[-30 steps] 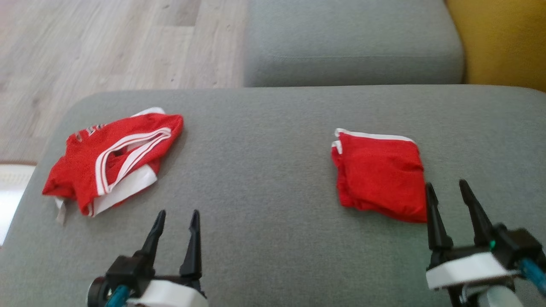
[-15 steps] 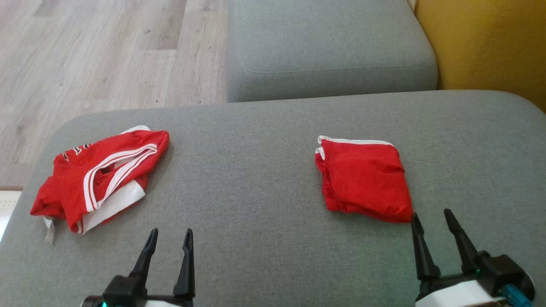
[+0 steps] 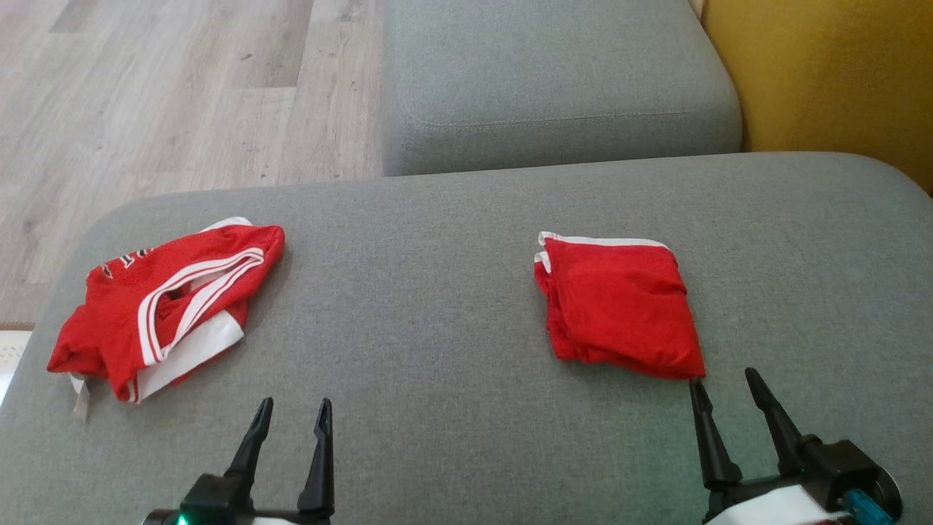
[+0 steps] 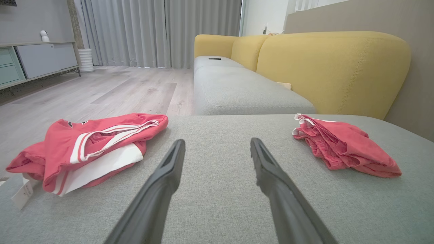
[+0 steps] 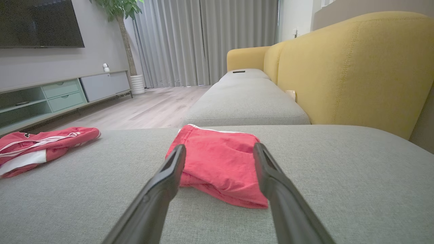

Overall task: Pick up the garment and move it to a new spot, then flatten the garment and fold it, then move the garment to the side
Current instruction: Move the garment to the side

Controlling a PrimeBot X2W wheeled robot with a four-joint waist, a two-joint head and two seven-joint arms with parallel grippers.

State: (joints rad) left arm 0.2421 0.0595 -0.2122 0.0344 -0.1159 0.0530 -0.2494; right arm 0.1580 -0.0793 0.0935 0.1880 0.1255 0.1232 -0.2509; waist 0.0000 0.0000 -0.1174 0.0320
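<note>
On the grey cushion (image 3: 452, 240) the folded red garment (image 3: 618, 306) lies at three o'clock, seemingly finished and set aside, and a crumpled red jersey (image 3: 164, 306) sits at nine o'clock, close to the cushion's edge. The left gripper (image 3: 295, 402) at seven o'clock and the right gripper (image 3: 723, 379) at five o'clock both stand wide and empty. The right tips are just short of the folded piece's near corner, so any forward drift could snag it and undo the fold. A shallow pinch on the jersey would likely drag it bunched or off the edge.
</note>
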